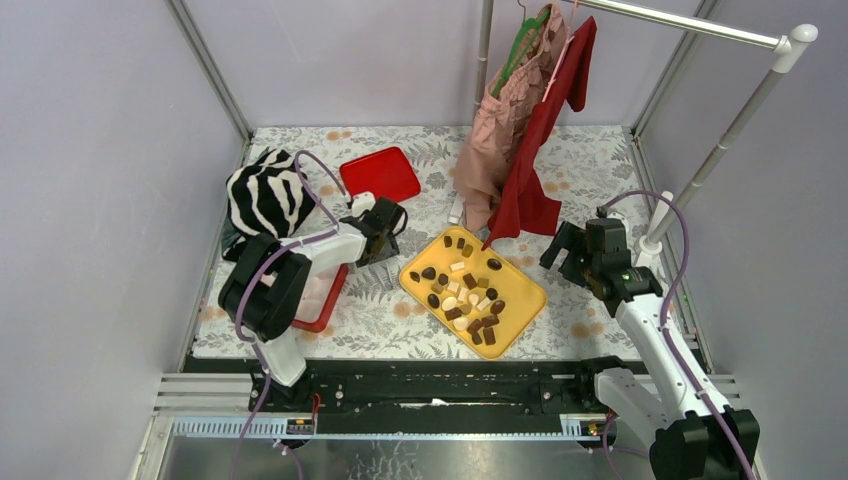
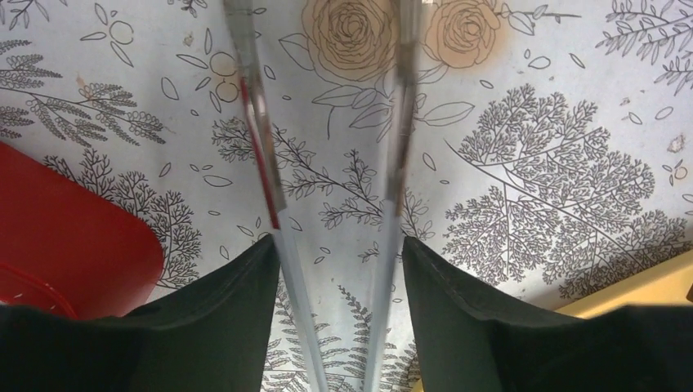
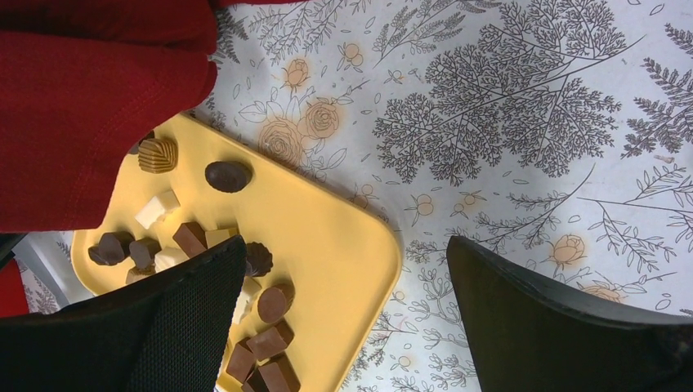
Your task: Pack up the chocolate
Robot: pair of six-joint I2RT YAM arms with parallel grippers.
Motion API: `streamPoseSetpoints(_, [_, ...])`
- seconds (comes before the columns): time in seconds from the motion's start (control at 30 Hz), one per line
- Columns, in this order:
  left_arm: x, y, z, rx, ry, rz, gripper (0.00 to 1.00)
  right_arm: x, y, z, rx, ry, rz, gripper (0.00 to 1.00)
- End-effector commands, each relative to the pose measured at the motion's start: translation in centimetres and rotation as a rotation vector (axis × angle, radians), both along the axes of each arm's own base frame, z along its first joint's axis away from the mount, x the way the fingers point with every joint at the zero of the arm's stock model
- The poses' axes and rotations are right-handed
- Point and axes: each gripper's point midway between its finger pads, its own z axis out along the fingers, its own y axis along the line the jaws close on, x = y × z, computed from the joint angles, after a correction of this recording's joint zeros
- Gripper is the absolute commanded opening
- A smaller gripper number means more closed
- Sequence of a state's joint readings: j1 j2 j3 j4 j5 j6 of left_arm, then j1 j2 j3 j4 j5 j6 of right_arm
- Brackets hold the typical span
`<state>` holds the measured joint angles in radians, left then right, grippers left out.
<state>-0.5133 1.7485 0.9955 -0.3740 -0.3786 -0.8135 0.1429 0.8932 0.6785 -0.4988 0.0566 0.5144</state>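
Note:
The chocolate [image 1: 468,295], several dark, tan and white pieces, lies on a yellow tray [image 1: 523,288] at mid-table. It also shows in the right wrist view [image 3: 274,302] on the tray [image 3: 327,229]. My left gripper [image 1: 378,238] [image 2: 337,245] is closing on clear tongs [image 2: 257,122], whose two arms stand apart over bare tablecloth left of the tray. A red box [image 1: 325,298] [image 2: 73,229] lies partly under my left arm. My right gripper [image 1: 563,255] [image 3: 343,249] is open and empty, above the tray's right edge.
A red lid [image 1: 380,173] lies at the back. A zebra-striped cloth [image 1: 265,195] is at the back left. A pink garment [image 1: 500,120] and a red garment [image 1: 545,140] [image 3: 82,106] hang from a rack [image 1: 740,120], reaching down to the tray's far corner.

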Motion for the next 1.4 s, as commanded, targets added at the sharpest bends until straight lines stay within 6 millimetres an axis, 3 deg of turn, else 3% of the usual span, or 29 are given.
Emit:
streamPoseSetpoints(0.0, [-0.1,0.2,-1.5,-0.004,0.006,0.018,0.56,1.1,0.3,0.9,0.010,-0.045,0.017,1.00])
streamPoseSetpoints(0.13, [-0.1,0.2,-0.1,-0.010,-0.022,-0.006,0.36,1.3,0.1,1.6,-0.006,-0.048,0.017,1.00])
streamPoseSetpoints(0.3, [-0.3,-0.9,4.2,0.023,-0.052,-0.131,0.17,1.5,-0.2,2.3,-0.027,-0.070,0.019,1.00])
streamPoseSetpoints(0.5, [-2.4,-5.4,10.4,0.049,-0.126,-0.425,0.13,1.9,-0.1,3.8,-0.030,-0.108,0.039,1.00])
streamPoseSetpoints(0.6, [-4.5,-7.5,12.2,0.013,-0.121,-0.548,0.14,2.5,0.4,4.0,-0.020,-0.113,0.060,1.00])
streamPoseSetpoints(0.87, [-10.6,-10.7,13.5,0.018,-0.017,-0.747,0.16,3.0,2.2,3.8,0.067,-0.041,0.090,1.00])
streamPoseSetpoints(0.97, [-12.3,-11.8,13.6,0.003,0.048,-0.817,0.20,2.9,1.9,3.9,0.065,-0.018,0.063,1.00])
streamPoseSetpoints(1.2, [-13.8,-13.1,13.7,-0.020,0.122,-0.941,0.22,2.5,0.7,4.1,0.035,0.055,-0.031,1.00])
streamPoseSetpoints(1.37, [-13.2,-12.6,13.9,0.054,0.128,-0.999,0.23,2.5,0.1,5.3,0.033,0.069,-0.092,1.00])
